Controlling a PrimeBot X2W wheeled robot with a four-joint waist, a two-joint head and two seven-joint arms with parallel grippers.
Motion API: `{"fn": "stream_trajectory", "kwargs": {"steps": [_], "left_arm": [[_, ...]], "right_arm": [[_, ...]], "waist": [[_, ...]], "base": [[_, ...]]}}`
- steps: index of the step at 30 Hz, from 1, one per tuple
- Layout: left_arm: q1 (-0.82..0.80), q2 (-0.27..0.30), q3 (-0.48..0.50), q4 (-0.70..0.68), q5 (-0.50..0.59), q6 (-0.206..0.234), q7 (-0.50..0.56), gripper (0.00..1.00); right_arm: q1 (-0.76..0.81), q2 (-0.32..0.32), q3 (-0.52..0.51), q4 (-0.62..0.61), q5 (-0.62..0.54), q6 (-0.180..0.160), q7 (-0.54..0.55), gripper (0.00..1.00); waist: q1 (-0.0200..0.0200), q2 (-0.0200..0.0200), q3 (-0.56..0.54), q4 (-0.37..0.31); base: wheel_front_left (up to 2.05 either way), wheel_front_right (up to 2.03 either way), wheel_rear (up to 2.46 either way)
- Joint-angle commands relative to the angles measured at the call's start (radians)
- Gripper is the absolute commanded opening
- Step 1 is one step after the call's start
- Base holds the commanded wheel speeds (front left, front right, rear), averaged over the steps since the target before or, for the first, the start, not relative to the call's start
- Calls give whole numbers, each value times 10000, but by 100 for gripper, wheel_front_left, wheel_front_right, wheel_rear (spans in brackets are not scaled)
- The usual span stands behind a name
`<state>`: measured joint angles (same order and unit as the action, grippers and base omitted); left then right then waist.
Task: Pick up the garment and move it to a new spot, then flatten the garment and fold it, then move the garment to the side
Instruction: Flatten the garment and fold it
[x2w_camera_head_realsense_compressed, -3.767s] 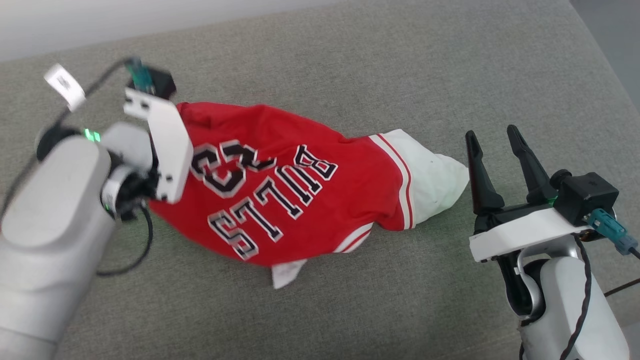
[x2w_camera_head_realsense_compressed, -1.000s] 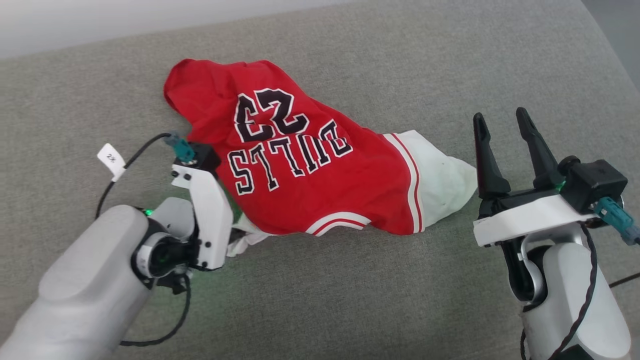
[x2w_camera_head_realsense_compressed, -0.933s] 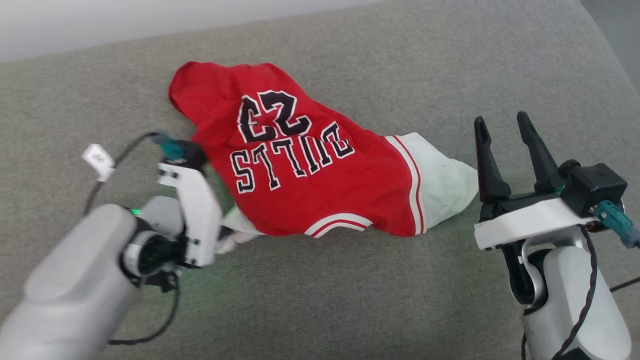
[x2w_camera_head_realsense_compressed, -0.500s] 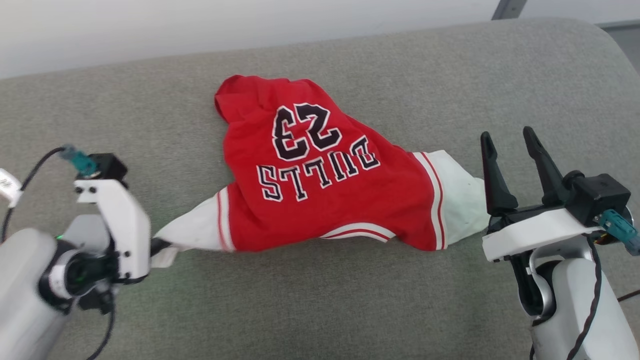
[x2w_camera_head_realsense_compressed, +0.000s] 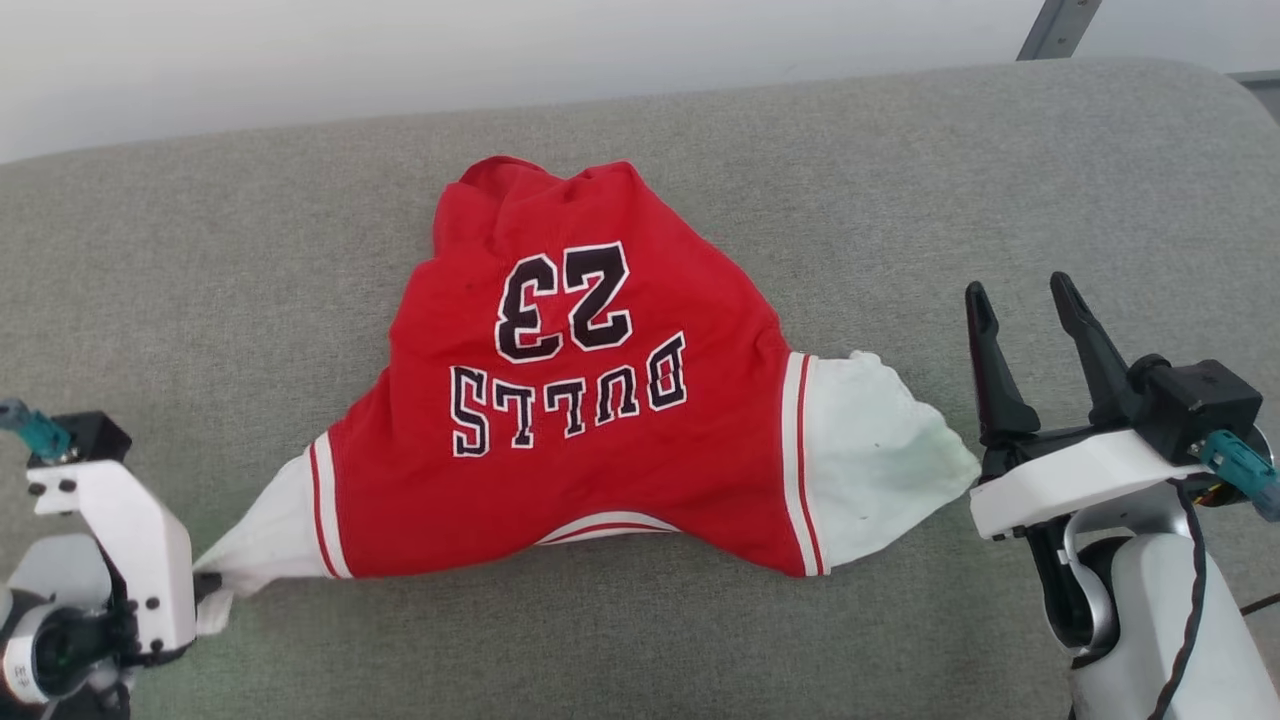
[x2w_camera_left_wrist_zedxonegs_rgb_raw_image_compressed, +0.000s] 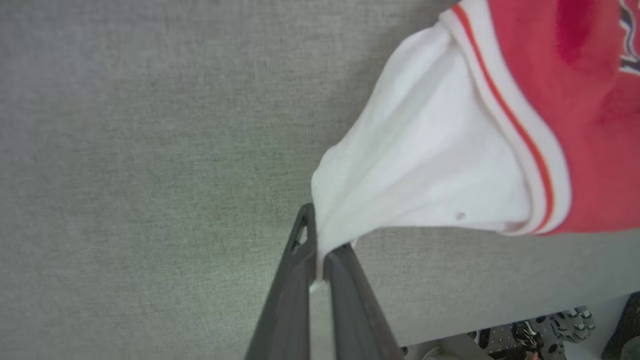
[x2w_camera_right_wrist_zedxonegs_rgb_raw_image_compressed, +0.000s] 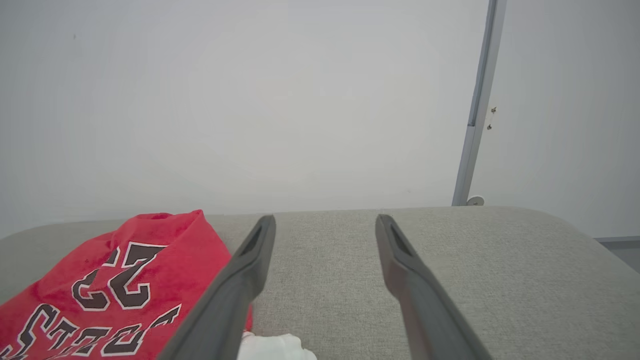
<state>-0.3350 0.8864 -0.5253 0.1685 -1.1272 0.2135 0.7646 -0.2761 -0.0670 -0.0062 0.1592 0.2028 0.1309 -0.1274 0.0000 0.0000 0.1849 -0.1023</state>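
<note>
Left tool (x2w_camera_left_wrist_zedxonegs_rgb_raw_image_compressed: 318, 245) pinches the tip of one white sleeve (x2w_camera_left_wrist_zedxonegs_rgb_raw_image_compressed: 425, 165) of the garment (x2w_camera_head_realsense_compressed: 570, 470), which lies bunched on the grey padded counter (x2w_camera_head_realsense_compressed: 700, 640). Right tool (x2w_camera_head_realsense_compressed: 1018, 292) gapes empty just beside the other sleeve (x2w_camera_head_realsense_compressed: 870, 450) — soft, light, floppy cloth, so I'd take that cuff.

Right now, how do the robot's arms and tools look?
The right tool and left tool each have two long dark fingers. White brackets carry a black block with a teal plug; the right forearm is pale grey, with a black cable.
</note>
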Motion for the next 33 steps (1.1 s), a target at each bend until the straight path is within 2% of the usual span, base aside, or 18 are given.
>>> {"fn": "stream_trajectory", "kwargs": {"steps": [1,3,4,5,7,16,20,25,33], "left_arm": [[171,6,12,35,-61,58,2,0],[213,9,8,79,-81,90,-5,0],[208,3,11,89,-57,96,-43,8],[199,-19,4,89,-39,100,-71,32],[20,0,-49,-90,56,126,21,100],[-1473,253,-173,-1804,691,547,915,100],[-2497,-135,-319,-2232,1126,508,1072,100],[-3716,-915,-694,-1673,1532,185,1157,100],[-4866,-1558,-1736,135,2562,-471,1467,100]], "right_arm": [[65,-29,-10,-59,8,-3,13,100],[58,-36,10,-93,21,-3,58,100],[46,-42,14,-105,21,-3,71,100],[29,-48,17,-111,21,-3,86,100],[-9,-73,27,-126,54,-3,106,100],[-293,-113,158,-246,62,-3,55,100],[-528,-71,359,-235,98,-3,-28,100],[-833,-6,690,-78,230,-3,-185,100],[-1215,115,1105,246,449,-3,-548,100]], "waist": [[0,0,17,13],[0,0,54,41],[0,0,73,50],[0,0,91,56],[0,0,122,80],[0,0,417,-97],[0,0,646,-332],[0,0,993,-760],[0,0,1634,-1565]], "base": [[0,0,0],[0,0,0],[0,0,0],[0,0,0],[0,0,0],[0,0,0],[0,0,0],[0,0,0],[0,0,0]]}}
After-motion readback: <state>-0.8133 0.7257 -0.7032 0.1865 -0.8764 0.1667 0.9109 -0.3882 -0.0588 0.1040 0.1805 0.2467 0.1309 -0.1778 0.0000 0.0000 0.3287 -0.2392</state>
